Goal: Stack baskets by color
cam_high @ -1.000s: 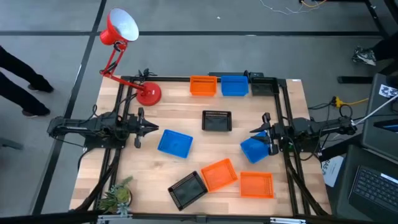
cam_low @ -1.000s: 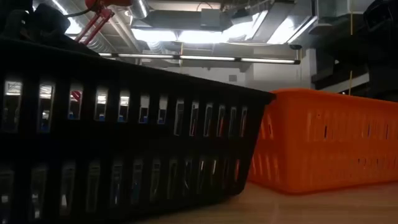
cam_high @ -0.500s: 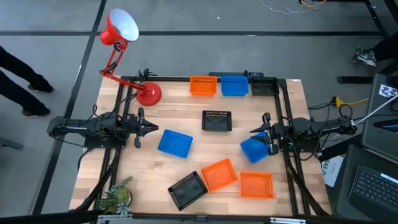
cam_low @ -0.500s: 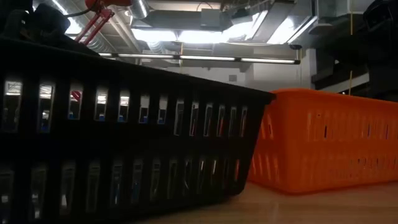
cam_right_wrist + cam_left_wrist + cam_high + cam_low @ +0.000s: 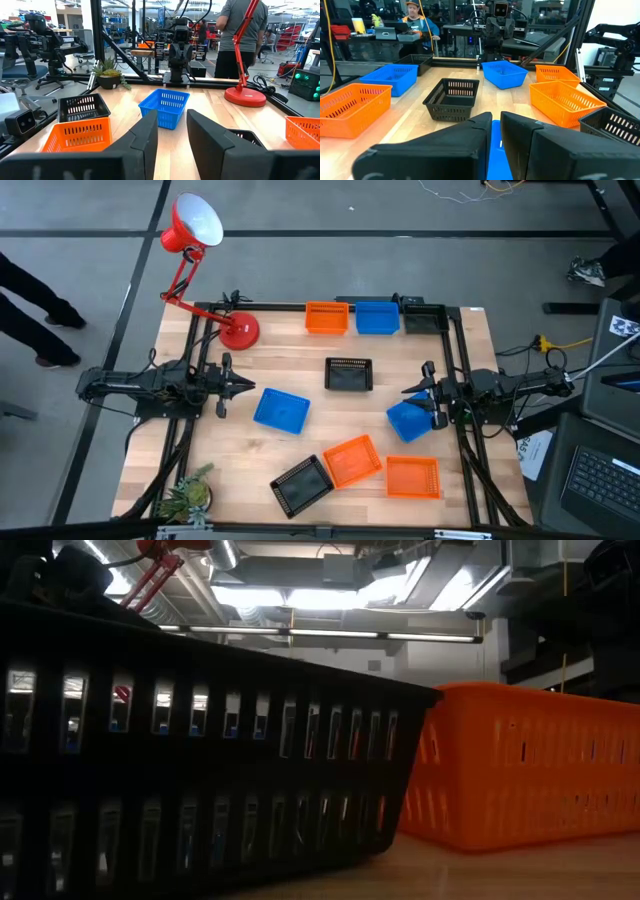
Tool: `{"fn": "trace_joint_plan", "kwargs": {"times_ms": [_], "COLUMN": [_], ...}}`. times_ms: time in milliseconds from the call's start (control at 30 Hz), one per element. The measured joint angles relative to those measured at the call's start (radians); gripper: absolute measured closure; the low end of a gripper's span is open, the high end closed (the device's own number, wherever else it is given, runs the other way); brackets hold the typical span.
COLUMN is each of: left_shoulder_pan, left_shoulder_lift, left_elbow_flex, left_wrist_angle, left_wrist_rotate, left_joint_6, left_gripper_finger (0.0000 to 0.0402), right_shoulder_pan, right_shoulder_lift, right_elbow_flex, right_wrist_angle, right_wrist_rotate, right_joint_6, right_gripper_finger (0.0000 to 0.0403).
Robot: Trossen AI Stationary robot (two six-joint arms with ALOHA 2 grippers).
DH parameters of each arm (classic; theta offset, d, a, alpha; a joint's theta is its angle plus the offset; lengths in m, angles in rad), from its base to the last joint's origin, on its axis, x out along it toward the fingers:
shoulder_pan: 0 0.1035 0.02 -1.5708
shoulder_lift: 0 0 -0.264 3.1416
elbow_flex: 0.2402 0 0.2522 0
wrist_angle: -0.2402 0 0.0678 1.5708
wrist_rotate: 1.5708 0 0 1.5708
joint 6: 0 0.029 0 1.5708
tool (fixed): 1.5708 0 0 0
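Observation:
Several baskets lie on the wooden table. At the far edge an orange basket [image 5: 326,317], a blue basket [image 5: 377,317] and a black basket [image 5: 424,319] stand in a row. Another black basket [image 5: 349,374] sits mid-table. A blue basket [image 5: 281,409] lies just beyond my left gripper [image 5: 240,387], whose fingers are open by a narrow slit [image 5: 496,135]. A tilted blue basket [image 5: 407,421] lies beside and below my right gripper [image 5: 409,393], which is open with nothing between its fingers [image 5: 172,135]. Two orange baskets [image 5: 352,460], [image 5: 412,476] and a black basket [image 5: 302,483] lie near the front edge.
A red desk lamp [image 5: 238,330] stands at the far left corner, its head reaching past the table. A small plant [image 5: 188,495] sits at the near left corner. A dark metal frame [image 5: 450,340] runs along the far edge and sides. Bare wood [image 5: 300,355] lies mid-table.

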Motion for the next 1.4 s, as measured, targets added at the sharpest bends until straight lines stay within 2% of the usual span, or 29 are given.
{"fn": "trace_joint_plan", "kwargs": {"times_ms": [333,533,700,933,1200,1233,1333,1400], "left_shoulder_pan": [0.0,0.0,0.0,0.0,0.0,0.0,-0.001,0.0], "left_shoulder_lift": [0.0,0.0,0.0,0.0,0.0,0.0,0.0,0.0], "left_elbow_flex": [0.0,0.0,0.0,0.0,0.0,0.0,0.0,0.0], "left_wrist_angle": [0.0,0.0,0.0,-0.001,0.001,0.005,0.045,0.089], "left_wrist_rotate": [0.0,0.0,0.0,0.0,0.0,0.003,0.046,0.045], "left_joint_6": [0.0,0.0,0.0,0.026,0.024,-0.006,-0.235,-0.316], "left_gripper_finger": [0.037,0.037,0.037,0.037,0.037,0.037,0.037,0.037], "right_shoulder_pan": [0.0,0.0,0.005,0.005,0.005,0.005,0.005,0.005], "right_shoulder_lift": [0.0,0.001,0.035,0.049,0.049,0.049,0.049,0.049], "right_elbow_flex": [0.0,0.0,0.0,0.0,0.0,0.0,0.0,0.0], "right_wrist_angle": [-0.003,-0.02,-0.022,-0.019,-0.018,-0.018,-0.018,-0.017], "right_wrist_rotate": [-0.02,-0.105,-0.115,-0.123,-0.124,-0.124,-0.124,-0.125], "right_joint_6": [0.03,0.062,-0.001,0.314,0.272,0.261,0.229,0.208], "right_gripper_finger": [0.0297,0.0297,0.0297,0.0297,0.0297,0.0297,0.0297,0.0297]}}
